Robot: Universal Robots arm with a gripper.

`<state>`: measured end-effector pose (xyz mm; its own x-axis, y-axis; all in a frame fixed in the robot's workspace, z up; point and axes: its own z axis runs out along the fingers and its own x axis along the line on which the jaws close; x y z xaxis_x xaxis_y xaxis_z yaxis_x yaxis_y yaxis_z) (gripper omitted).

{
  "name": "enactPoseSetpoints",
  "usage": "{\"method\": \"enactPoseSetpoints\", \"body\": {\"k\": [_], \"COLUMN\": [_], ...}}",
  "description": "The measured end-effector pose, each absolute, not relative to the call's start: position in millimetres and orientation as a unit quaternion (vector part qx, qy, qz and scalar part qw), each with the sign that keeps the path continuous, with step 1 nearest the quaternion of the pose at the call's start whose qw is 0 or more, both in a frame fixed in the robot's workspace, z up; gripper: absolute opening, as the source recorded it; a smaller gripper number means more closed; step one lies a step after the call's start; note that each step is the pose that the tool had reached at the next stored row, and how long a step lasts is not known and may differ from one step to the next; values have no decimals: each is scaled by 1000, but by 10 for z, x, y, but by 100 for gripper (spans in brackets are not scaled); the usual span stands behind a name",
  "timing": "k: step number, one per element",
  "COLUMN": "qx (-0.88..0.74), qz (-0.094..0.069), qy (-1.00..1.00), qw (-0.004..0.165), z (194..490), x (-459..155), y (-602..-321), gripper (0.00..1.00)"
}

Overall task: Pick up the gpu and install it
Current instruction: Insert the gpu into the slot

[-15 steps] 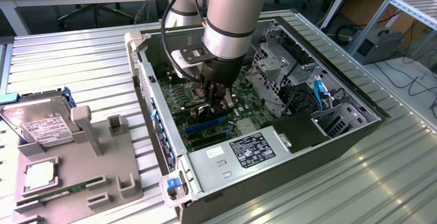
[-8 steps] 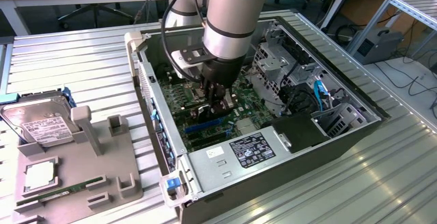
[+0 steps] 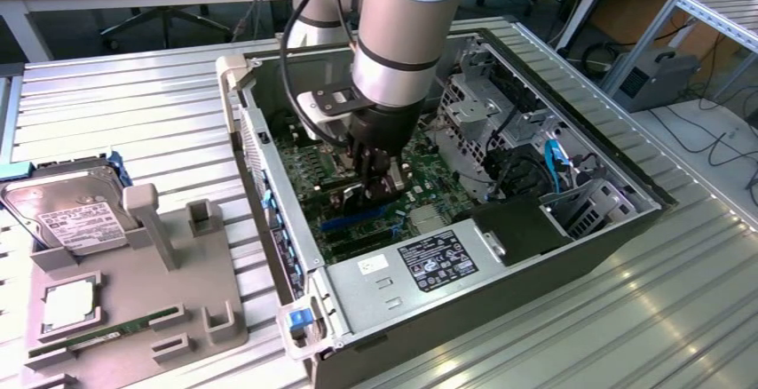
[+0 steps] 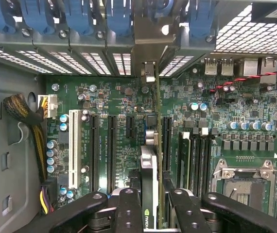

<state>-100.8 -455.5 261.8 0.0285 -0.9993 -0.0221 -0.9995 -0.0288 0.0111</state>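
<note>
**GPU held on edge inside the case**

Exterior view: the gripper [image 3: 376, 180] is hanging inside the open computer case [image 3: 266, 185], clamping the gpu [image 3: 351, 197] close over the motherboard [image 3: 355, 229].

Wrist view: its fingers [image 4: 129, 208] are squeezing the gpu [image 4: 148, 165] edge-on, parallel to the black slots [image 4: 111, 145]. I cannot tell whether the card is seated.

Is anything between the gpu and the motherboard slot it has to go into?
Nothing visible. The gripper holds the gpu edge-on over the motherboard, among the long black slots; no cable or card crosses there. The slot directly under the gpu is hidden by it.
</note>
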Motion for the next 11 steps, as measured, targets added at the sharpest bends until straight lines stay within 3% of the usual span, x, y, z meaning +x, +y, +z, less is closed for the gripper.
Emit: {"method": "enactPoseSetpoints", "body": {"k": [11], "qx": [-717], "qz": [12], "qy": [697], "qw": [4], "z": [2612], "x": [-1008], "y": [-4555], "gripper": [27]}}
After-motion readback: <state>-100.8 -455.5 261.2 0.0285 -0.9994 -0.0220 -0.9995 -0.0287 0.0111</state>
